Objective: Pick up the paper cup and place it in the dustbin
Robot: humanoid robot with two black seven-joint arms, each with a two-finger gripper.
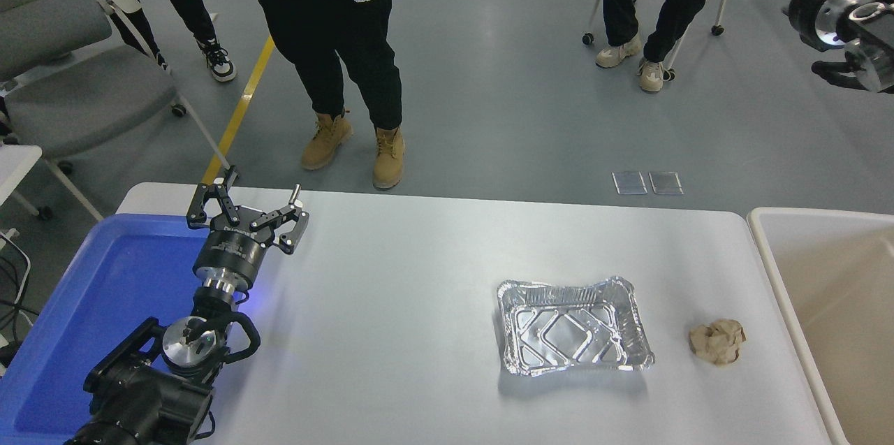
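Observation:
The paper cup is out of view in the head view. The dustbin (763, 249) is a large beige bin with a pale thick rim at the table's right end, partly cut off by the picture's edge. My right arm (841, 8) shows at the top right corner, high above the floor and far above the dustbin; its gripper end is mostly cut off by the picture's edge. My left gripper (246, 202) is open and empty, parked at the lower left by the blue tray.
A shiny foil tray (574, 327) lies right of the table's middle. A crumpled tan paper ball (716, 341) lies between it and the dustbin. A large blue tray (105, 277) sits at the left. People stand and sit beyond the far edge.

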